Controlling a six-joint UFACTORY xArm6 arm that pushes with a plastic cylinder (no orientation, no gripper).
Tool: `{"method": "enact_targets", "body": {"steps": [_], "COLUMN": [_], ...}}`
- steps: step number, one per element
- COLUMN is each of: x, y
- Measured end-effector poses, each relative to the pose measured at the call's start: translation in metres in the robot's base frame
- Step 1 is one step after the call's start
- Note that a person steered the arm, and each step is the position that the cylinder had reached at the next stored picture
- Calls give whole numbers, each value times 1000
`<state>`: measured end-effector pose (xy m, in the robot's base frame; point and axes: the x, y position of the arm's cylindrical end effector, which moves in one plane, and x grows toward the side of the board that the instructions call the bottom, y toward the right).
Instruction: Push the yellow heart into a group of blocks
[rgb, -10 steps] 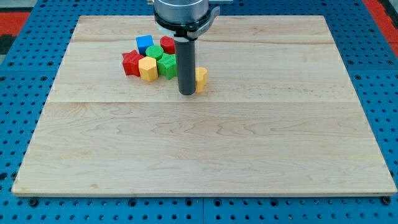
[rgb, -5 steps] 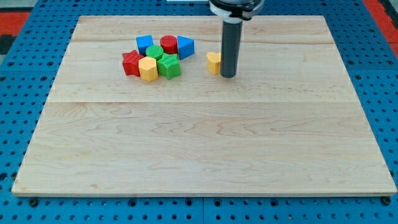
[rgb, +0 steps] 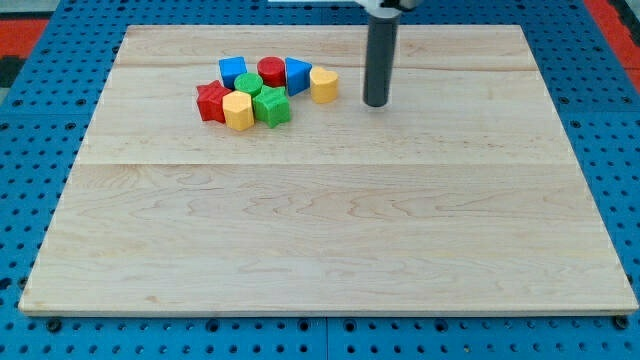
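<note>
The yellow heart (rgb: 323, 85) lies at the right end of a cluster of blocks near the view's top left, touching or nearly touching a blue triangular block (rgb: 298, 73). The cluster also holds a blue cube (rgb: 233, 71), a red cylinder (rgb: 270, 70), a red star-like block (rgb: 211, 101), a yellow hexagonal block (rgb: 238, 111) and two green blocks (rgb: 270, 104). My tip (rgb: 376, 102) stands on the board to the right of the yellow heart, a short gap apart from it.
The wooden board (rgb: 330, 240) lies on a blue pegboard table (rgb: 20, 200). The arm's body is out of view above the rod.
The yellow heart has slid up and to the left, from below the cluster's right side to against the blue triangular block. My tip moved right and then up, now apart from the heart.
</note>
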<state>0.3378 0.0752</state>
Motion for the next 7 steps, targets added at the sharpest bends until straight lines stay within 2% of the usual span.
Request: {"method": "enact_targets", "body": {"steps": [1, 3, 4, 6, 7], "x": [-33, -31, -31, -16, -19], "y": [-14, -79, -85, -51, 17]}}
